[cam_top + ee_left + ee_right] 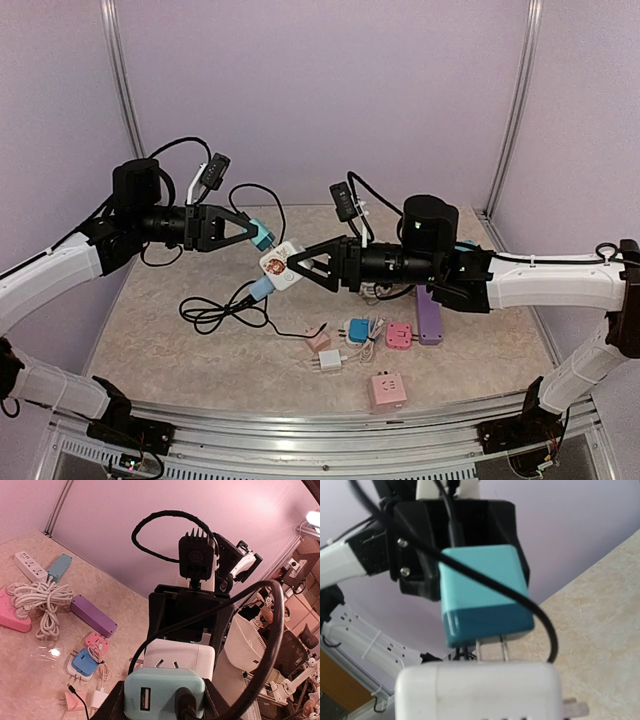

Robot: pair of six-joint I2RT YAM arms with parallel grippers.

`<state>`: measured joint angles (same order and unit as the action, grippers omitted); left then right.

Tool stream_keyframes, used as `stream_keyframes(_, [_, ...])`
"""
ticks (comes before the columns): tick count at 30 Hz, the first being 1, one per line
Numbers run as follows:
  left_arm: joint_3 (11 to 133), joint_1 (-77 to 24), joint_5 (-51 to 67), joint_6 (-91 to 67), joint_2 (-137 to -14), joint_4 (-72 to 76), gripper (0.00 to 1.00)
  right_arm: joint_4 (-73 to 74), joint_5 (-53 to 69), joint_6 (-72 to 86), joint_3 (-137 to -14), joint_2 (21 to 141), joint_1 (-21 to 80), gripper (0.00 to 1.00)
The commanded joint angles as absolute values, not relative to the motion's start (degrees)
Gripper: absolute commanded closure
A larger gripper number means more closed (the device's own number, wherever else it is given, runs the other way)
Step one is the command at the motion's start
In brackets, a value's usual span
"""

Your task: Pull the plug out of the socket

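Both arms meet in mid-air above the worktop (160, 340). The left fingers (415, 555) are closed partway, clamped on the sides of the teal plug (482, 595), with its black cable (215, 312) arcing up in a loop. The right fingers (156, 625) stand somewhat wider, gripping the white socket (480, 692). Between the two, the plug's metal prongs (490, 650) show bare. I cannot tell whether their tips have left the socket.

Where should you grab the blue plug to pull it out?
Grip the blue plug by its flat sides, coming from its cable end, opposite the white socket block. Its prongs point into that block, so only the body is free.
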<state>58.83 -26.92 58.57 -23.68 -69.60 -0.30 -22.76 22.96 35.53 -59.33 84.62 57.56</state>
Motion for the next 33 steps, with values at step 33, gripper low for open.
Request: stream_keyframes(33, [59.5, -22.9, 52.1, -23.8, -67.0, 3.3, 0.99, -11.5, 24.1, 33.9, -54.9, 81.5, 52.7, 1.0])
